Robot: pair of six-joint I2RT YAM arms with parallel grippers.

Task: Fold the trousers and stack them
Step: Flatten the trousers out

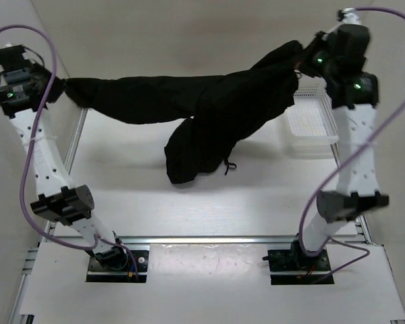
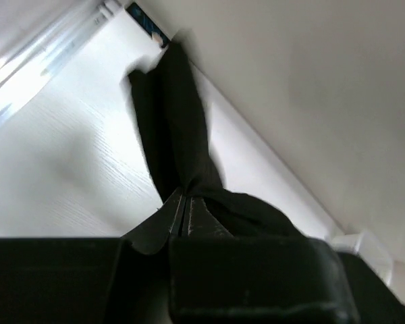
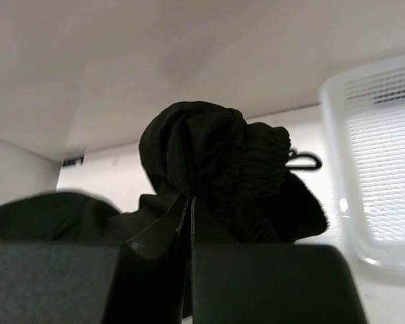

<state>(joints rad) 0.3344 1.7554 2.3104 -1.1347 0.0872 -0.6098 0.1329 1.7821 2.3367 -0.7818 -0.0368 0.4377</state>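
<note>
The black trousers [image 1: 209, 101] hang stretched in the air between my two grippers, above the back of the white table. One loose leg [image 1: 189, 158] droops down in the middle, with a thin drawstring [image 1: 229, 165] dangling beside it. My left gripper [image 1: 59, 88] is shut on a leg end at the far left; the left wrist view shows the cloth [image 2: 179, 128] pinched between its jaws [image 2: 184, 202]. My right gripper [image 1: 304, 61] is shut on the waistband at the far right; the bunched elastic waist [image 3: 216, 155] fills the right wrist view above its jaws [image 3: 190, 206].
A white plastic mesh basket [image 1: 314, 125] stands at the back right of the table, just below my right gripper; it also shows in the right wrist view [image 3: 378, 155]. Metal rails [image 1: 74, 142] frame the table's left, right and near sides. Walls stand close behind.
</note>
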